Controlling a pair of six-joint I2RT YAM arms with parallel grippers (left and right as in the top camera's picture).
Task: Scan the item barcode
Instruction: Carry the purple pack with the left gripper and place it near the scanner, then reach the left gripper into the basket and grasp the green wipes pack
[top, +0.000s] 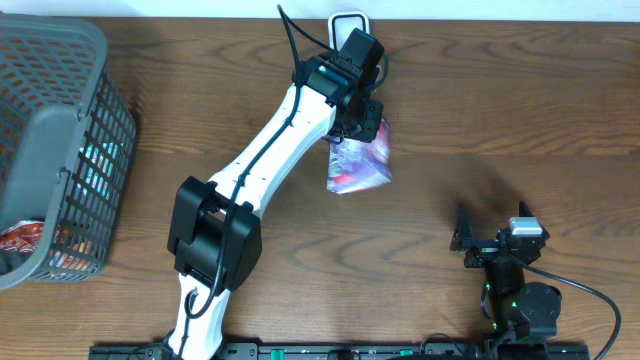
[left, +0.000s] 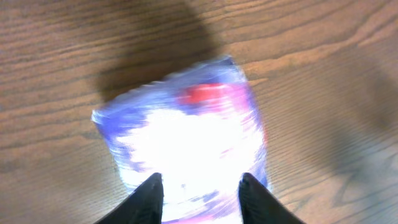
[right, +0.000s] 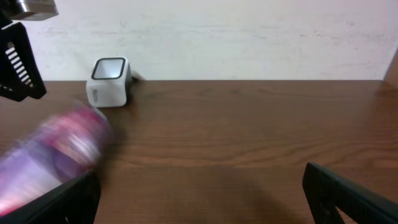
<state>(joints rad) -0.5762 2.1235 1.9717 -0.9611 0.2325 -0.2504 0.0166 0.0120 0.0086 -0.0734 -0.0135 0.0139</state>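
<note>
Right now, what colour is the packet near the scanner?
Packet: purple and white, red patch; best in left wrist view.

Tabletop (top: 500, 120): mid-brown wood, with darker grain running along the long edges. Packet (top: 358, 165): purple-blue with a white centre and a red-pink patch; the print is blurred and unreadable. Scanner (right: 110, 82), at the far edge: white body, black-rimmed window. Basket (top: 112, 150), at the left edge: grey, open lattice walls. Left arm (top: 280, 140): white links, black joints. Left fingers (left: 148, 199): black. Right arm (top: 515, 280): black. Wall (right: 249, 37): off-white.
</note>
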